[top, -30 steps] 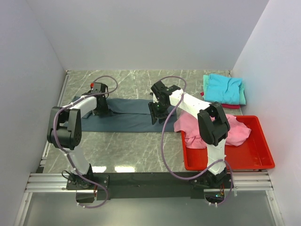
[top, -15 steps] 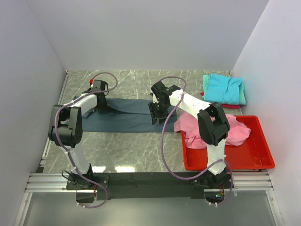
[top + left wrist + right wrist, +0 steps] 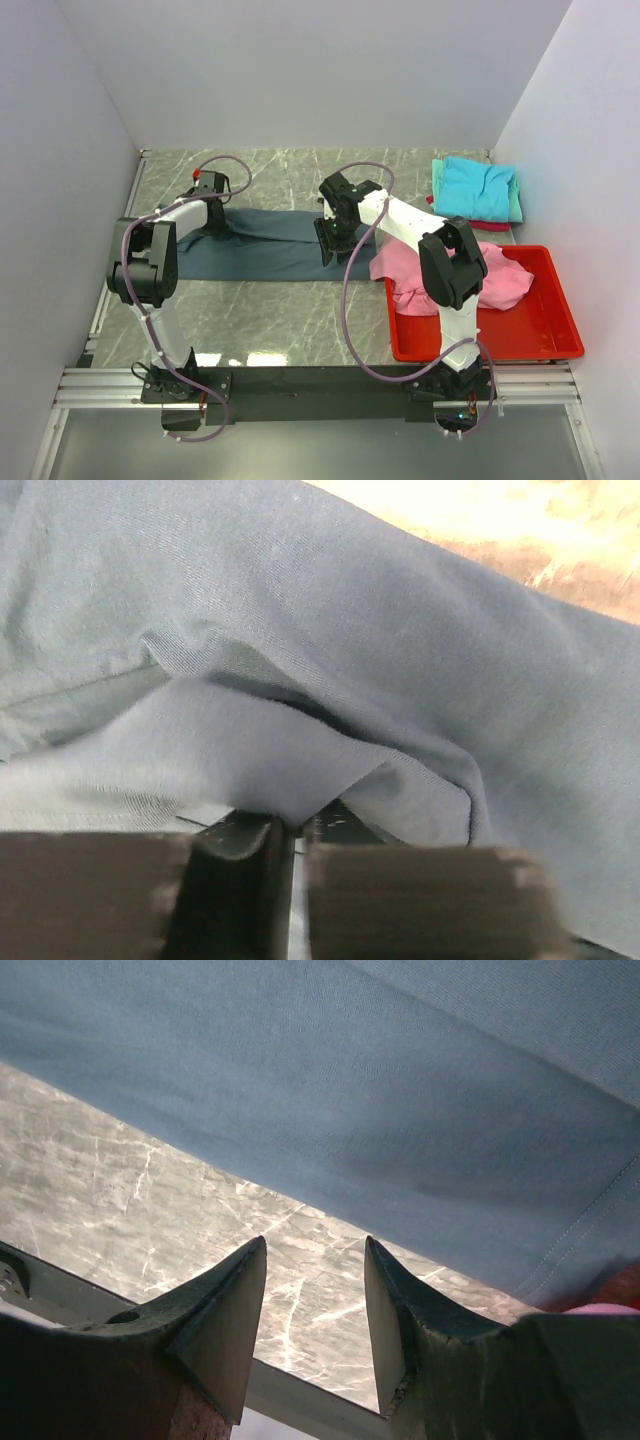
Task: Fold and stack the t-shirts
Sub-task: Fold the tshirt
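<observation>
Left gripper point(image 3: 292, 830): fingers pressed close, pinching a raised fold of the blue-grey shirt point(image 3: 400, 660).
Right gripper point(image 3: 315, 1280): fingers apart, holding nothing, above the shirt's hemmed edge.
Blue-grey shirt: spread as a long flat band on the table point(image 3: 290, 300), slightly wrinkled.
Pink shirt point(image 3: 400, 270): crumpled, spilling over the red bin point(image 3: 545, 335).
Folded shirts point(image 3: 478, 188): stacked at the far right, turquoise on top.

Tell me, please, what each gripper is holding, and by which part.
The left gripper pinches a raised fold of the blue-grey t-shirt, near its left end. The right gripper is open and holds nothing.
</observation>
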Controlling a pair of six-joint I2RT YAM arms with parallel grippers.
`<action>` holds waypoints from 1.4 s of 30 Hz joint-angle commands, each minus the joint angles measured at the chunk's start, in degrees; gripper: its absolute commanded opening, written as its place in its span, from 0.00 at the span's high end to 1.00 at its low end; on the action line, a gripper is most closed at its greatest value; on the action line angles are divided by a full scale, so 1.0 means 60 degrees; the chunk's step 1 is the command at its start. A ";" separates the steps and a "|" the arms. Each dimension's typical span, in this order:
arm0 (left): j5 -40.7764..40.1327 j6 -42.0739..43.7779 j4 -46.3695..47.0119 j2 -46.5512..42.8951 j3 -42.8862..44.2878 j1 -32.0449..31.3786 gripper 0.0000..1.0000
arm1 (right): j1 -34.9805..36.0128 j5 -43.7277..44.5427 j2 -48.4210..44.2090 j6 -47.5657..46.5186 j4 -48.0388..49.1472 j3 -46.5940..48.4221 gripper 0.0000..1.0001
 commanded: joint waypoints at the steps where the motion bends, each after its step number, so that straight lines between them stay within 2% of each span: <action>1: -0.0244 0.0025 -0.0022 -0.0253 0.0352 0.0025 0.94 | 0.0077 -0.0003 0.0000 0.0065 -0.0084 0.0262 0.49; 2: -0.0404 -0.0062 -0.0125 -0.0341 0.0367 0.0025 1.00 | 0.0077 -0.0003 0.0000 0.0065 -0.0083 0.0262 0.49; 8: -0.0597 -0.0458 -0.1834 -0.0635 0.0717 0.0025 1.00 | 0.0077 -0.0032 0.0103 0.0050 -0.0127 0.0423 0.49; 17: 0.0560 -0.0488 -0.4636 -0.0650 0.1392 0.0025 1.00 | 0.0077 -0.0091 0.0103 0.0064 -0.0010 0.0364 0.49; 22: 0.1845 -0.0590 -0.5632 -0.0854 0.1202 0.0025 1.00 | 0.0092 -0.0135 0.0015 0.0079 0.0078 0.0232 0.49; 31: 0.4250 -0.0606 -0.6073 -0.1060 0.0982 0.0011 0.99 | 0.0194 -0.0179 -0.0014 0.0079 0.0166 0.0144 0.49; 34: 0.4881 -0.0576 -0.5913 -0.0987 0.0618 0.0011 0.97 | 0.0238 -0.0208 -0.0029 0.0065 0.0195 0.0071 0.49; 37: 0.5102 -0.0590 -0.5752 -0.0987 0.0383 -0.0004 0.91 | 0.0267 -0.0208 -0.0058 0.0065 0.0210 0.0057 0.49; 42: 0.4547 -0.0619 -0.5590 -0.1177 0.0673 0.0025 0.71 | 0.0355 -0.0193 -0.0014 0.0006 0.0151 0.0465 0.49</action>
